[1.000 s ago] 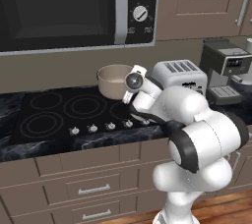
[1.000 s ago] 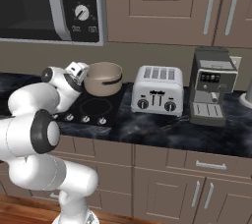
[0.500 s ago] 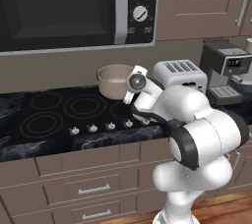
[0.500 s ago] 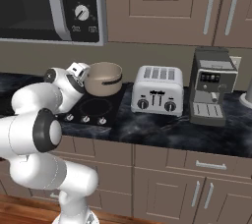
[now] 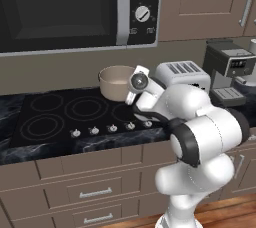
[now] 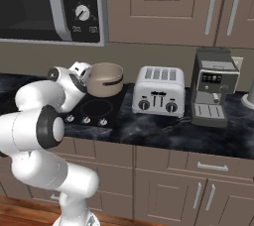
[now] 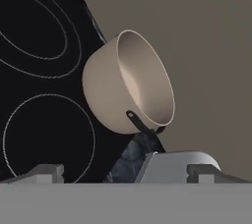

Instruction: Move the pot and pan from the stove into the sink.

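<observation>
The beige pot [image 5: 116,82] stands on the back right burner of the black stove [image 5: 55,117], close to the wall. In the hand view the pot [image 7: 125,88] appears tilted, its pale inside and one dark side handle facing me. My gripper [image 7: 125,175] is open, its two tips far apart with nothing between them. It hovers just short of the pot's right side, apart from it [image 5: 131,86]. From the right base view the hand [image 6: 83,71] sits beside the pot [image 6: 104,79]. The pan and the sink are out of view.
A white toaster [image 6: 158,91] stands on the marbled counter right of the stove, and a coffee machine [image 6: 214,93] stands further right. A black microwave [image 5: 65,7] hangs above the cooktop. The stove knobs [image 5: 102,129] line its front edge.
The hand has drifted very slightly toward the pot. The pot has stayed in place.
</observation>
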Controlling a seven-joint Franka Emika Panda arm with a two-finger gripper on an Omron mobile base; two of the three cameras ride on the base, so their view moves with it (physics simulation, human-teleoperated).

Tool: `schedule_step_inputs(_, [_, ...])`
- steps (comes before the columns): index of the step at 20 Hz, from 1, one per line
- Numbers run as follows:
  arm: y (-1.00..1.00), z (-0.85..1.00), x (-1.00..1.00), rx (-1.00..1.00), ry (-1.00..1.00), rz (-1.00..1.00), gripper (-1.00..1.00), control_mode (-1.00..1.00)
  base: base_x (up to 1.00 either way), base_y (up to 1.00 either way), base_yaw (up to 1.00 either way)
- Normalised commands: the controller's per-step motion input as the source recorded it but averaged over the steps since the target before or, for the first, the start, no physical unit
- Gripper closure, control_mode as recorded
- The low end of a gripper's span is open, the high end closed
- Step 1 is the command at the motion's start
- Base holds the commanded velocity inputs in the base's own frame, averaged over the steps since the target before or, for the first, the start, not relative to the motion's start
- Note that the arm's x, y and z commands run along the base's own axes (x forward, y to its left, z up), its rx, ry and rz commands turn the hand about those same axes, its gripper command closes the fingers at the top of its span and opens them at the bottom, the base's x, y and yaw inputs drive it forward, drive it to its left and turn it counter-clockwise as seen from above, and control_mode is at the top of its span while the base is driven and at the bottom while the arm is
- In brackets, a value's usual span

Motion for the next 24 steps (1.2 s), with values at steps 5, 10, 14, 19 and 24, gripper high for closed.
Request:
schedule_step_inputs(5, [0.02, -0.14, 0.23, 0.0, 0.0, 0.0, -1.0, -1.0, 0.0, 0.0, 0.0])
schedule_step_inputs(10, [0.02, -0.22, 0.17, 0.0, 0.0, 0.0, -1.0, -1.0, 0.0, 0.0, 0.0])
schedule_step_inputs(14, [0.0, -0.25, 0.15, 0.0, 0.0, 0.0, -1.0, -1.0, 0.0, 0.0, 0.0])
schedule_step_inputs(19, [0.04, -0.16, 0.22, 0.0, 0.0, 0.0, -1.0, -1.0, 0.0, 0.0, 0.0])
schedule_step_inputs(24, [0.11, -0.15, 0.27, 0.0, 0.0, 0.0, -1.0, -1.0, 0.0, 0.0, 0.0])
